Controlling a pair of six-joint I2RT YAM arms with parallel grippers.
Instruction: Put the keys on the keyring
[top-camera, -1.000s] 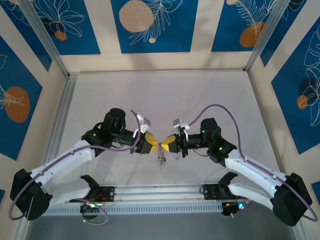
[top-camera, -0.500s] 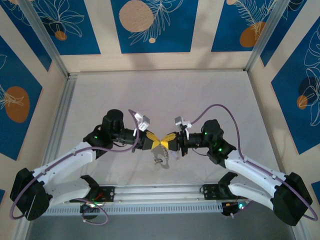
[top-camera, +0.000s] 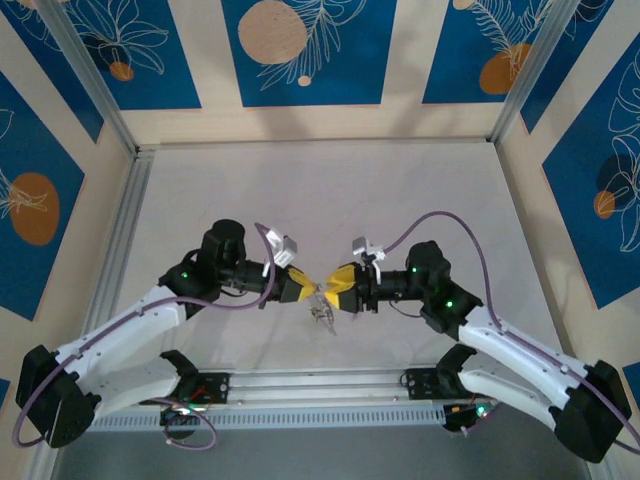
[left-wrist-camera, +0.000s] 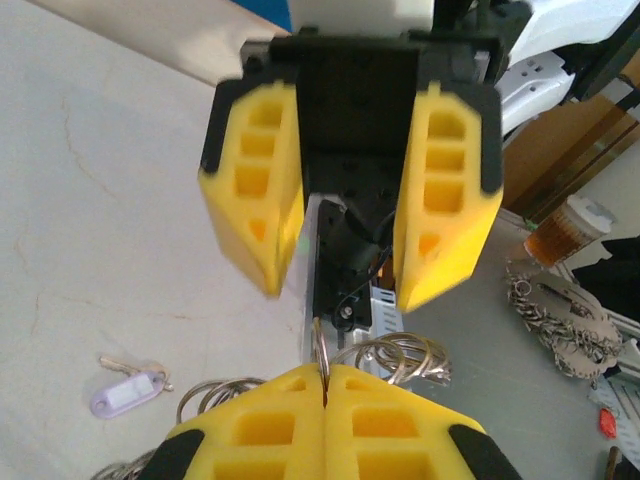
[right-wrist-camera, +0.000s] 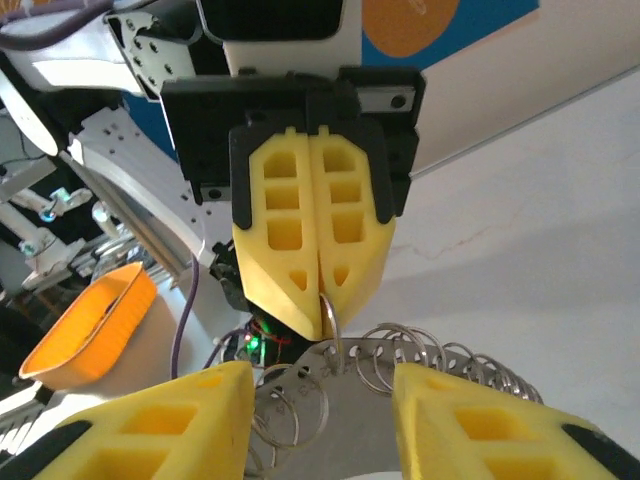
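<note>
My left gripper (top-camera: 306, 288) is shut on one silvery ring (left-wrist-camera: 321, 352) of the keyring (top-camera: 322, 316), which dangles below it well above the table. In the right wrist view the keyring (right-wrist-camera: 440, 400) is a pale perforated band strung with several rings. My right gripper (top-camera: 332, 288) faces the left one, open, its fingers (right-wrist-camera: 160, 425) spread on either side of the band without touching it. The pale whitish-lilac key (left-wrist-camera: 128, 392) lies on the table beside the hanging rings. The brassy-yellow key is out of view.
An aluminium rail (top-camera: 320, 385) with both arm bases runs along the near edge. Metal frame posts (top-camera: 125, 240) border the pale table (top-camera: 320, 190). Off the table stand an orange bowl (right-wrist-camera: 90, 320) and a cup (left-wrist-camera: 560, 232).
The two grippers had been pressed tip to tip around the ring. The right one has since let go and opened. The left one still holds the keyring.
</note>
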